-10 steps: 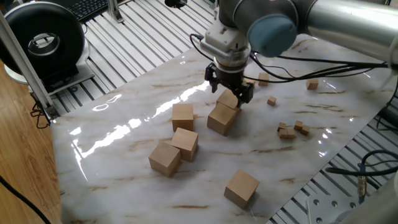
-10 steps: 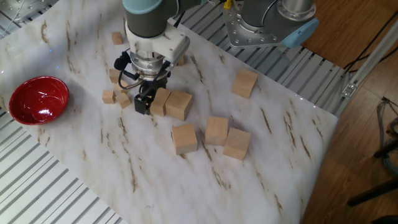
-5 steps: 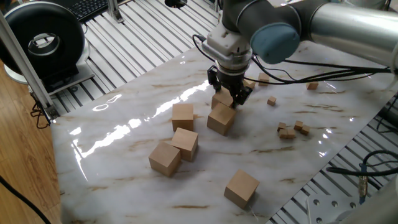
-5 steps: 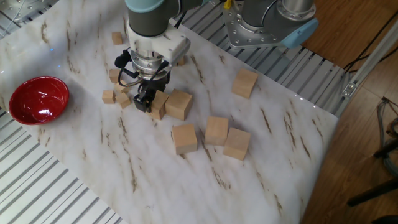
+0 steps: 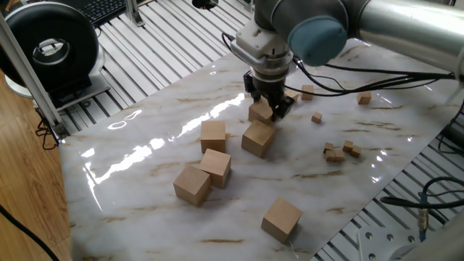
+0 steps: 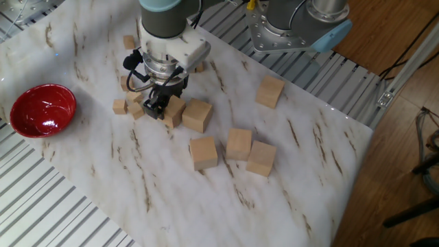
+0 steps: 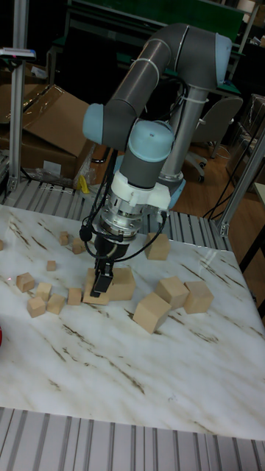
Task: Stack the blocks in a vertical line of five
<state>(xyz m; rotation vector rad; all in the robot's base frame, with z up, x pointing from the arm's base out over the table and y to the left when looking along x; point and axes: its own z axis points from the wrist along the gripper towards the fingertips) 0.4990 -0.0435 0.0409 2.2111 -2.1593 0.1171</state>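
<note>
Several large tan wooden blocks lie on the marble table [image 5: 145, 167]. My gripper [image 5: 266, 109] is shut on one block [image 5: 258, 114], which is tilted and sits right beside another block [image 5: 257, 138]. In the other fixed view the gripper [image 6: 163, 108] holds that block [image 6: 175, 111] next to its neighbour [image 6: 197, 115]. The tall view shows the gripper [image 7: 101, 285] low over the held block [image 7: 94, 296]. Loose blocks sit at the left [image 5: 213, 135], below it [image 5: 216, 165], further forward [image 5: 192, 184] and alone near the front [image 5: 281, 219].
Tiny wooden cubes [image 5: 337, 151] are scattered on the table's right, with more around the gripper [image 6: 120, 106]. A red bowl [image 6: 41, 110] stands at the table's edge. A black round device [image 5: 51, 47] sits off the table at the far left.
The gripper has closed and shifted slightly away from the neighbouring block, carrying the held block, which now sits tilted. The other blocks have not moved.
</note>
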